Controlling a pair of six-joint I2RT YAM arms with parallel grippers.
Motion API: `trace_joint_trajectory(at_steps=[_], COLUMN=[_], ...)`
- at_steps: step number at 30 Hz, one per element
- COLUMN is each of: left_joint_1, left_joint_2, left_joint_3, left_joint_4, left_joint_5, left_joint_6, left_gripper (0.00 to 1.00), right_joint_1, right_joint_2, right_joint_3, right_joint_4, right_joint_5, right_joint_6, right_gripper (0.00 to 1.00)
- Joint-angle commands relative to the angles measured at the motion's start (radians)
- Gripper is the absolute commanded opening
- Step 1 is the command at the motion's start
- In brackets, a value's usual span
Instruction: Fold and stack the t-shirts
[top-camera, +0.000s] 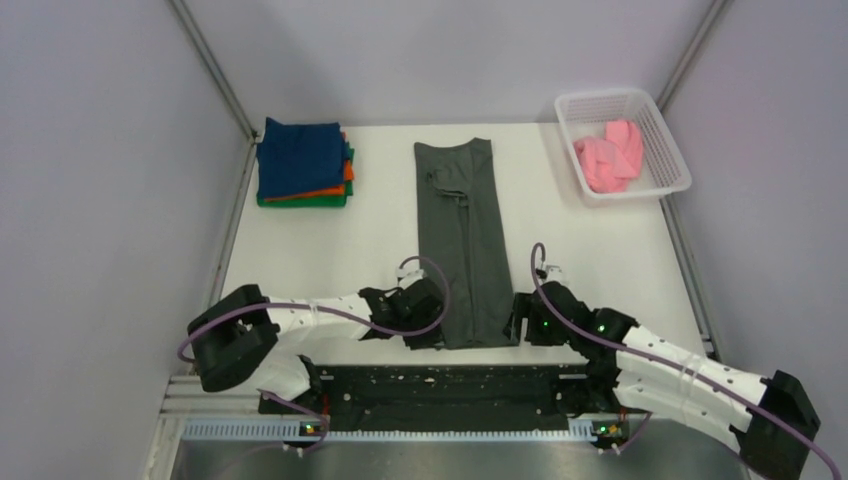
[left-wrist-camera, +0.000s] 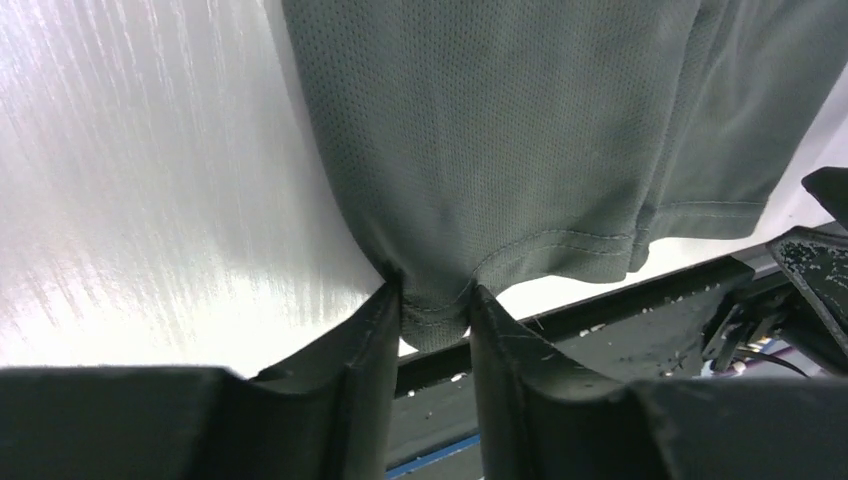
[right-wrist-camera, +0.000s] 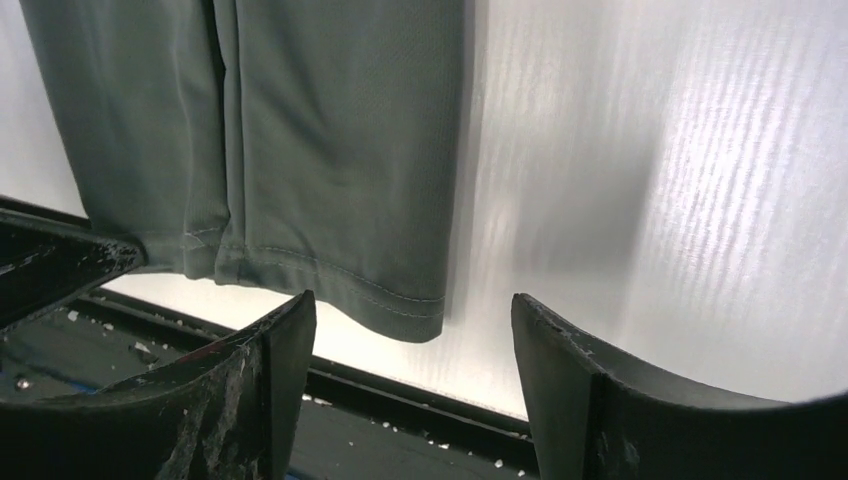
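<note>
My left gripper (left-wrist-camera: 435, 300) pinches a hem corner of the grey t-shirt (left-wrist-camera: 500, 130); my right gripper (right-wrist-camera: 410, 308) gapes wide, hem just ahead.

No writing, brand, number or sign can be read in any view. The grey t-shirt (top-camera: 460, 240) shows only plain mesh cloth and hem stitching, and the white basket (top-camera: 670, 150) carries no legible marking.

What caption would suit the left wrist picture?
Left pincer pinching the hem of the grey t-shirt on the white table.
</note>
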Motion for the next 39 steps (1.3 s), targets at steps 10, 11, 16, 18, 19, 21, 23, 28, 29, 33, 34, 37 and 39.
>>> trace_joint_trajectory(at_steps=[10, 11, 16, 18, 19, 21, 23, 28, 29, 33, 34, 37, 39], left_joint_1=[-0.003, -0.004, -0.017, -0.018, -0.016, -0.014, -0.005, 0.105, 0.126, 0.233, 0.257, 0.326, 0.361], left_joint_2=[0.039, 0.040, 0.029, 0.017, 0.011, -0.004, -0.016, -0.009, 0.002, 0.073, 0.088, 0.138, 0.185], left_joint_3=[0.018, 0.022, 0.035, 0.053, 0.068, 0.112, 0.163, 0.238, 0.259, 0.383, 0.411, 0.498, 0.576], left_joint_4=[-0.093, -0.093, -0.096, -0.107, -0.116, -0.138, -0.177, -0.143, -0.141, -0.200, -0.201, -0.205, -0.210], left_joint_5=[-0.026, -0.023, -0.017, -0.021, -0.026, -0.047, -0.084, -0.080, -0.077, -0.048, -0.042, -0.012, 0.009], left_joint_6=[-0.035, -0.034, -0.032, -0.022, -0.011, 0.015, 0.040, 0.143, 0.172, 0.290, 0.312, 0.377, 0.415], left_gripper=[0.00, 0.00, 0.00, 0.00, 0.00, 0.00, 0.00, 0.00, 0.00, 0.00, 0.00, 0.00, 0.00], right_joint_1=[-0.002, -0.003, -0.002, -0.001, -0.003, -0.003, -0.003, -0.033, -0.050, -0.153, -0.176, -0.222, -0.253], right_joint_2=[0.085, 0.091, 0.029, -0.023, -0.043, -0.062, -0.056, 0.064, 0.093, 0.212, 0.242, 0.314, 0.372], right_joint_3=[-0.080, -0.085, -0.113, -0.110, -0.098, -0.053, -0.008, 0.139, 0.161, 0.236, 0.255, 0.320, 0.368], right_joint_4=[0.195, 0.209, 0.209, 0.206, 0.198, 0.192, 0.192, 0.208, 0.223, 0.310, 0.331, 0.384, 0.401], right_joint_5=[-0.127, -0.144, -0.193, -0.179, -0.170, -0.146, -0.097, -0.011, -0.010, -0.038, -0.042, -0.037, -0.034], right_joint_6=[0.019, 0.017, 0.023, 0.027, 0.024, 0.008, -0.011, -0.079, -0.094, -0.144, -0.153, -0.187, -0.209], right_gripper=[0.35, 0.28, 0.00, 0.00, 0.00, 0.00, 0.00, 0.00, 0.00, 0.00, 0.00, 0.00, 0.00])
